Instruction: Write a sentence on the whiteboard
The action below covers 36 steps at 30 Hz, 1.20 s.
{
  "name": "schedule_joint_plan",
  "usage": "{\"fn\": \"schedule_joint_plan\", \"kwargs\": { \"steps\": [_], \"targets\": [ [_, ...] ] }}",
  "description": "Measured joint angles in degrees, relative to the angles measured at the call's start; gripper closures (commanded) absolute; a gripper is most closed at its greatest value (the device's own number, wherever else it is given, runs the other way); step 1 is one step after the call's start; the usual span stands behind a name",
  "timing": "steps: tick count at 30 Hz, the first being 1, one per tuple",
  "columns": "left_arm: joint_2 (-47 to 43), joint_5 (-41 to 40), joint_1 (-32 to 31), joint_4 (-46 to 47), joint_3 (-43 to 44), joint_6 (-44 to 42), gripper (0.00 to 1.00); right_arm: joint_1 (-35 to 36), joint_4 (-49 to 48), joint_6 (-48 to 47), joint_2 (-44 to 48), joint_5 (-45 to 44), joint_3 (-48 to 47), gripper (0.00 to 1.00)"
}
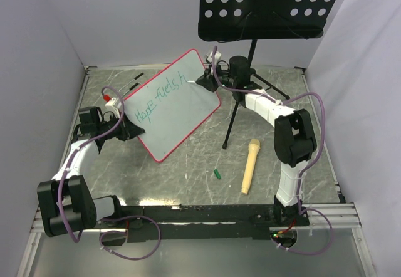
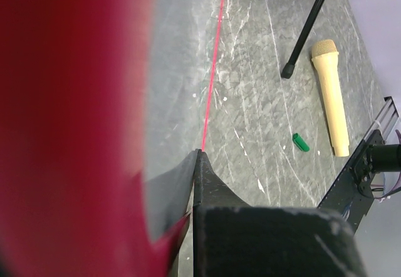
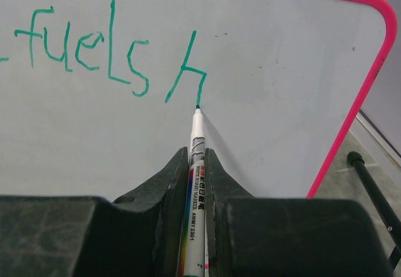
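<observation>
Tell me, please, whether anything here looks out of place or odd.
A small green plastic cap lies loose on the grey marbled table, apart from the white marker pen in the right tool. A beige microphone lies near it, unrelated to writing. The pink-framed whiteboard is tilted only because the left tool holds it.

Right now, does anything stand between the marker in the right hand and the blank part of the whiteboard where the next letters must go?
Nothing visible does. The right hand holds the marker, its tip on the whiteboard at the foot of the "h"; the surface beyond is bare up to the pink frame.
</observation>
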<state>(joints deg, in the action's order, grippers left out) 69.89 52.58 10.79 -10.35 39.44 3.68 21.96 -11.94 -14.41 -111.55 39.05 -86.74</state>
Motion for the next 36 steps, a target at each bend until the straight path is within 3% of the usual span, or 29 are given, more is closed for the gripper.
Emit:
{"fn": "schedule_joint_plan", "kwargs": {
  "steps": [17, 26, 36],
  "targets": [
    [0.02, -1.62, -0.33, -1.92, 1.95, -4.35, 0.99, -0.85, -4.79, 4.96, 8.22, 4.11, 5.07, 1.00],
    [0.20, -4.85, -0.55, -7.96, 6.95, -8.55, 0.99, -1.95, -5.42, 5.27, 8.35, 4.00, 5.57, 1.00],
    [4.11, -6.56, -0.37, -7.82, 9.73, -9.05, 0.99, -2.75, -6.49, 5.53, 8.24, 3.85, 6.47, 1.00]
  ]
}}
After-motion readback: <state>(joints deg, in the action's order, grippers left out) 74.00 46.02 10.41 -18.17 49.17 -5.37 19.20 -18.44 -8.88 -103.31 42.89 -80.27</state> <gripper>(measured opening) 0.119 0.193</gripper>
